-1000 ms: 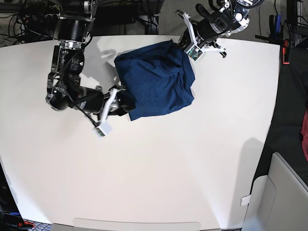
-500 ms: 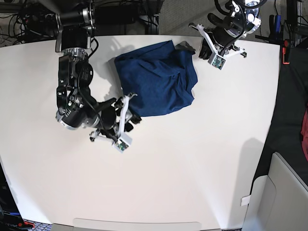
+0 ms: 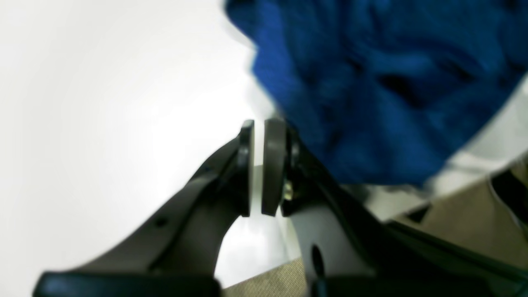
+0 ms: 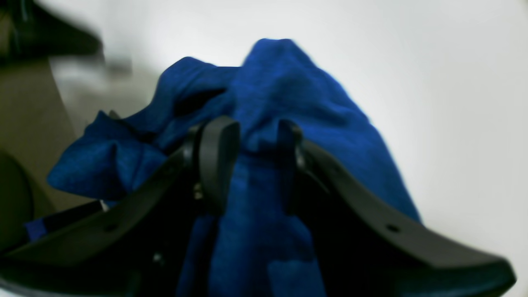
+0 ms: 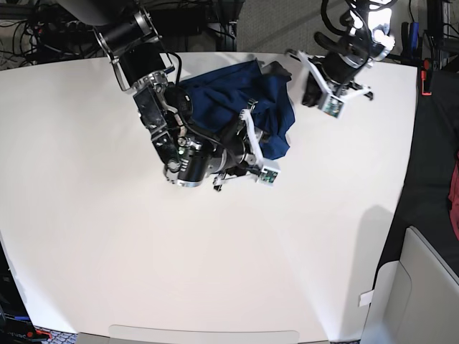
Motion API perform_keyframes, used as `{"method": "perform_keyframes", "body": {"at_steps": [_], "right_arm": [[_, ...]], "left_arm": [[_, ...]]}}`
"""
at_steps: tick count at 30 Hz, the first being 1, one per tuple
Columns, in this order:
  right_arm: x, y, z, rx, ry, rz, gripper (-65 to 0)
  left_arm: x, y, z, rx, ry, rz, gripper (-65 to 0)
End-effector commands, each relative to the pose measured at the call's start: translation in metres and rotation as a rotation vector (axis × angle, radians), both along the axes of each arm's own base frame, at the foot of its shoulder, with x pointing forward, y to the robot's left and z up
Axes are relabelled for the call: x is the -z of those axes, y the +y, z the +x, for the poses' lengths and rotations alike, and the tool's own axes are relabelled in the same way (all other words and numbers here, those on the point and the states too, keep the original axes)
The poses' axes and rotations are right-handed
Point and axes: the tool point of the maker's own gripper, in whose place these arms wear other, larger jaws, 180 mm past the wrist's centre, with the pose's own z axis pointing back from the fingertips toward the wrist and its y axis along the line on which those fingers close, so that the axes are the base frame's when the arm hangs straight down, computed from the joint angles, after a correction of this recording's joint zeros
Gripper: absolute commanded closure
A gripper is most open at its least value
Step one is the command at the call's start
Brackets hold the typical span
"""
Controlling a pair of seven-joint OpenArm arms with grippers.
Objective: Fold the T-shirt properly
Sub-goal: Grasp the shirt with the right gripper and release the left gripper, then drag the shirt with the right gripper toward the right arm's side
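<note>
Fabric of the blue heathered knit T-shirt (image 5: 244, 100), bunched at the white table's (image 5: 107, 251) far edge, lies below my part-open, empty right gripper (image 4: 247, 140); that arm hides its middle. Left gripper (image 3: 258, 165) pinched closed, empty, beside it.

shirt (image 5: 262, 100): deep blue knit, plain, bunched into a rumpled heap
place: far side of the white table (image 5: 143, 272)
state: lying loose, not held

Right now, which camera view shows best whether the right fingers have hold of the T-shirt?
The right wrist view: the right fingers hover apart above the T-shirt, not gripping it. The base view shows the shirt bunched on the table, that arm covering its middle. The left wrist view shows only blurred cloth beside its own shut fingers.
</note>
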Motion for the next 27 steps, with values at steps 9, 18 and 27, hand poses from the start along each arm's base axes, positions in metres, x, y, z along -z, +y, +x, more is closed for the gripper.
{"method": "perform_keyframes", "body": {"at_steps": [9,18,27], "right_arm": [[-0.005,0.021,-0.029,-0.121,0.106,0.106,-17.8],[0.003,0.011,-0.051,-0.181,0.185,0.117,-17.8],[-0.018,-0.018,-0.026,-0.098,0.213,0.215,-17.8]], "left_arm": [[-0.019,0.027,0.025,-0.133,-0.09,-0.011,-3.7],[-0.015,0.029,0.033,-0.141,-0.091,-0.019,-3.7],[-0.011,0.024,0.04,-0.162,-0.088,-0.051,-3.7]]}}
